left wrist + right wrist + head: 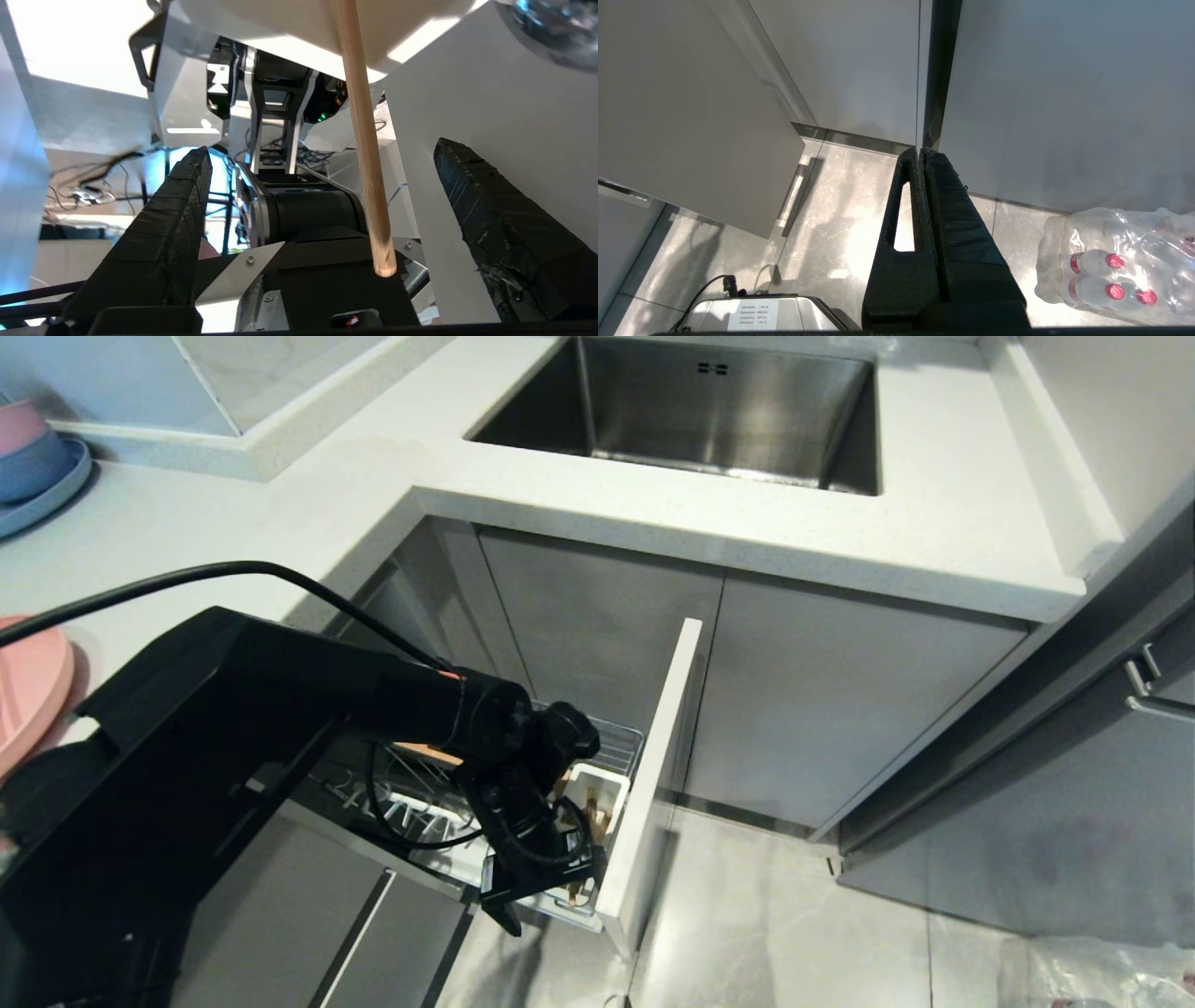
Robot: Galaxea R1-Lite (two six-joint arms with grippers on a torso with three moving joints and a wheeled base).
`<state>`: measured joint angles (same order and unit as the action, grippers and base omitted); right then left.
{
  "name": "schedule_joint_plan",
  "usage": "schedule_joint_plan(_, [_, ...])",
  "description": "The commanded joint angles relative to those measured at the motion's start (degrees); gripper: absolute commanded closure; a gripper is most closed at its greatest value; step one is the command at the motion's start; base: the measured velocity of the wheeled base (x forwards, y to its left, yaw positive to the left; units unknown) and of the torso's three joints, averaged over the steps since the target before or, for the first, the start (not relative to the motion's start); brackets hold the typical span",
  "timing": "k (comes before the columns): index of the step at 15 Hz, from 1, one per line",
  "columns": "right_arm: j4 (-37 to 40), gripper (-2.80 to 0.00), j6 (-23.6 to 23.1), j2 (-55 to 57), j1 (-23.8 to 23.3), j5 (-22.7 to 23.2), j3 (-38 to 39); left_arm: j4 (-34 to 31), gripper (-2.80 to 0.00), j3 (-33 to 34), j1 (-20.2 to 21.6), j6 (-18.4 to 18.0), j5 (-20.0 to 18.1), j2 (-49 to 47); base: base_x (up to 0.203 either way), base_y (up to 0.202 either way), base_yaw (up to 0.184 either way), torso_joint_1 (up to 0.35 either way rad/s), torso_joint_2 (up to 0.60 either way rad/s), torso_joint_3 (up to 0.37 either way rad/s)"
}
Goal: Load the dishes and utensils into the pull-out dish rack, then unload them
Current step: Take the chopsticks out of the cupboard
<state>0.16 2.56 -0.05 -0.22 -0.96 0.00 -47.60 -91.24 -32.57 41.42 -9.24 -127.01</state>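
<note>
The black left gripper [322,154] stands wide around a light wooden chopstick [362,140], touching neither finger, above the white rectangular utensil cup [597,793] at the chrome wire pull-out dish rack's [616,747] front corner. The right gripper [922,154] hangs pressed closed over grey floor. No writing is legible.

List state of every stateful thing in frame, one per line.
pull-out dish rack: pulled out.
utensil cup: upright in the rack, wooden sticks in it.
chopstick: between the left claw's fingers, neither touching it.
left claw: open, at the cup.
right claw: shut, empty, roughly level over the floor.
sink: empty.
pink plate: flat on the counter.
</note>
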Motion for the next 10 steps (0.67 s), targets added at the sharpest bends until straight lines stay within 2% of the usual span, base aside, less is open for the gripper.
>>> schedule_joint_plan(1, [0.0, 0.00, 0.0, 0.0, 0.0, 0.0, 0.1, -0.3, -2.80, -0.1, 0.0, 0.7, -0.2, -1.0, 0.000, 0.000, 0.000, 0.000, 0.00, 0.000])
schedule_joint_plan(8, [0.0, 0.00, 0.0, 0.0, 0.0, 0.0, 0.1, -0.3, -2.80, -0.2, 0.0, 0.9, -0.7, -2.1, 0.000, 0.000, 0.000, 0.000, 0.00, 0.000])
schedule_joint_plan(9, [0.0, 0.00, 0.1, 0.0, 0.0, 0.0, 0.1, -0.3, -1.17, -0.2, 0.0, 0.9, -0.7, -2.1, 0.000, 0.000, 0.000, 0.000, 0.00, 0.000])
schedule_joint_plan(10, [0.0, 0.00, 0.0, 0.0, 0.0, 0.0, 0.1, -0.3, 0.00, -0.2, 0.0, 0.9, -0.8, -2.1, 0.000, 0.000, 0.000, 0.000, 0.00, 0.000])
